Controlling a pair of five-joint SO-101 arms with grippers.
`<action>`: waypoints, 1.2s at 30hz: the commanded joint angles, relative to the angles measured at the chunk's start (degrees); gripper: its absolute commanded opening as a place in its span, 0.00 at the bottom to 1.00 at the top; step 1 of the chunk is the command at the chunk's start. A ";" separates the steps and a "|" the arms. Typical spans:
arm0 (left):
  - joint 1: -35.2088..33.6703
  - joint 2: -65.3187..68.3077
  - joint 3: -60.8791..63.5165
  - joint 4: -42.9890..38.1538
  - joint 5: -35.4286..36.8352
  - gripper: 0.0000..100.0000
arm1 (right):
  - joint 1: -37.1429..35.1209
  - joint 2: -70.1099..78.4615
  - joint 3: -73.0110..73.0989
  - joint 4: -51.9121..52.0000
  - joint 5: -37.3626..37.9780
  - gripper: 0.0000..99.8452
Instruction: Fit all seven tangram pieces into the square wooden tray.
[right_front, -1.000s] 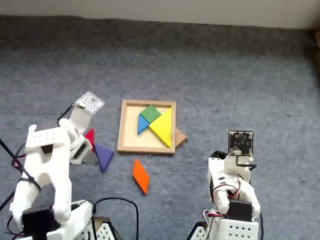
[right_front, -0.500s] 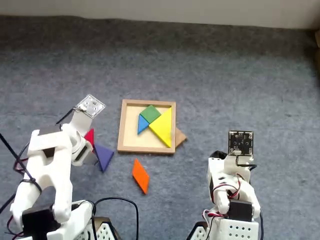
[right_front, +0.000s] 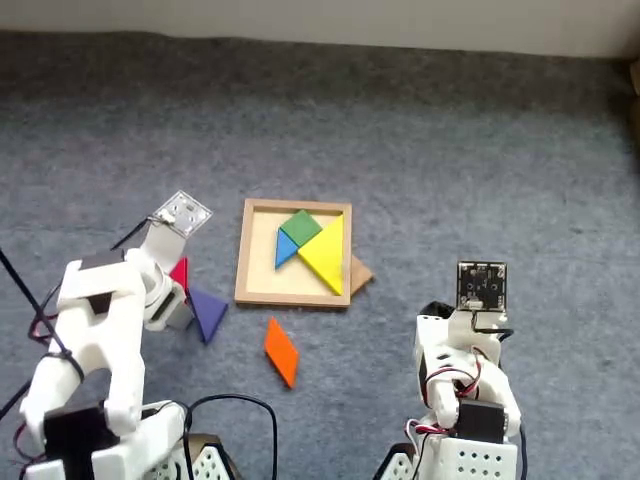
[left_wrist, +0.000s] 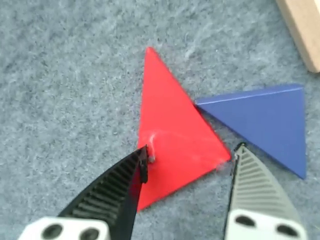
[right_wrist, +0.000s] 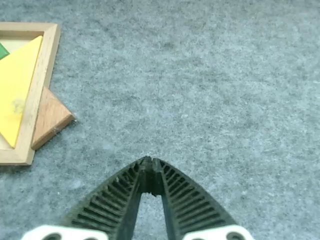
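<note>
Left tool (left_wrist: 190, 155), released, astride the red triangle (left_wrist: 170, 125) — tips seemingly at its edges.

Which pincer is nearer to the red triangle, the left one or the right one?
Left. The left pincer is open over the red triangle, a fingertip at each side. The right pincer is shut above the carpet, to the right of the wooden tray.

Shells (right_front: 100, 320): white plastic.
Cables (right_front: 240, 398): black, red.
Left tool (left_wrist: 191, 151): one black ribbed finger, one grey.
Right tool (right_wrist: 150, 164): black ribbed fingers (right_wrist: 120, 200).
</note>
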 joint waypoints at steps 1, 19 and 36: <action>0.40 6.73 -6.81 3.08 -0.26 0.24 | 0.84 -0.22 8.22 0.13 -0.09 0.02; -0.04 14.55 -20.00 12.92 -0.26 0.14 | 0.84 -0.22 8.22 0.13 -0.09 0.02; -2.95 17.71 -24.13 11.69 4.92 0.30 | 0.84 -0.22 8.22 0.13 -0.09 0.02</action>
